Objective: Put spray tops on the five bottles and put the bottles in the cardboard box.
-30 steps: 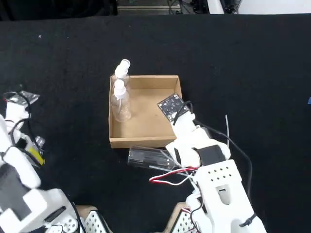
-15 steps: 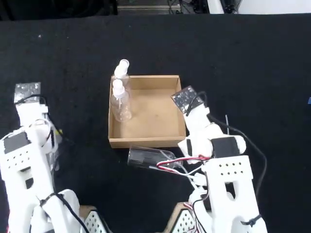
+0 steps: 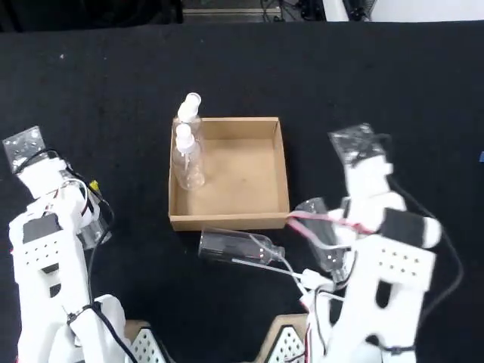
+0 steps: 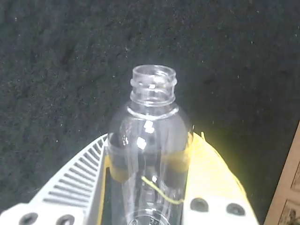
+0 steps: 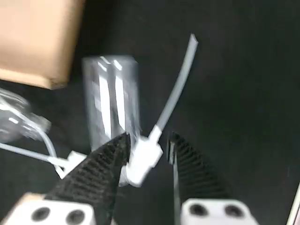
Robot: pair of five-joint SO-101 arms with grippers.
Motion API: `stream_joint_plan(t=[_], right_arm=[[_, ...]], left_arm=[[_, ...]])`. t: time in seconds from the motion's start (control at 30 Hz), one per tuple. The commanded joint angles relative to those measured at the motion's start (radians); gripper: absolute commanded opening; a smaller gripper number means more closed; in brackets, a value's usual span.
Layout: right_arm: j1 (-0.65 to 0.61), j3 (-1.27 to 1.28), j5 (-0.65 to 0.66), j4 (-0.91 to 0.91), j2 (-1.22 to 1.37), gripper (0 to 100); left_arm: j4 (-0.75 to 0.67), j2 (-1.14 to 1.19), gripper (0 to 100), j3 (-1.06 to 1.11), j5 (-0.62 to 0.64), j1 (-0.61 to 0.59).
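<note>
**Spray top sits below open jaws while a bare bottle waits**

The spray top (image 5: 143, 159), a white head on a long thin tube, lies on the black table (image 3: 393, 91) below the jaws of the right gripper (image 5: 148, 138). The jaws stand apart above the head, so this gripper is open and has not yet clamped. A clear bottle (image 5: 112, 98) lies close beside it; in the high view it is at the lower right of the cardboard box (image 3: 227, 221).

At the lower left of the high view, the left gripper (image 4: 150, 138) is closed on an uncapped bottle (image 4: 152, 103) with its threaded neck bare.

The box sits mid-frame. One capped bottle (image 3: 187, 162) leans at its left wall. A second capped bottle (image 3: 190, 104) shows at the upper left corner, and I cannot tell whether it is inside or just outside. Another bottle (image 3: 238, 246) lies on the table just below the box's front wall.

The step in hand looks like picking up the spray top to fit it on the held bottle. To do it well, the right gripper should close on the stiff head rather than the tube, which would likely bend or slip. It should lift until the tube hangs free, then feed the tube tip into the neck first. The left gripper's grip should stay firm and the neck steady while the head is pressed on.
</note>
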Motion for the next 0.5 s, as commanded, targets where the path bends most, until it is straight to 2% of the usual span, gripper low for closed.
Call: stream_joint_plan(t=[0.0, 0.23, 0.47], right_arm=[[0.132, -0.042, 0.043, -0.008, 0.117, 12.0], [0.213, 0.048, 0.054, -0.077, 0.26, 12.1], [0.222, 0.208, 0.054, -0.213, 0.266, 12.9]], left_arm=[[-0.043, -0.044, 3, -0.007, 0.046, 0.01], [-0.043, -0.041, 3, -0.108, 0.048, 0.021], [-0.064, -0.034, 3, -0.16, 0.049, 0.139]])
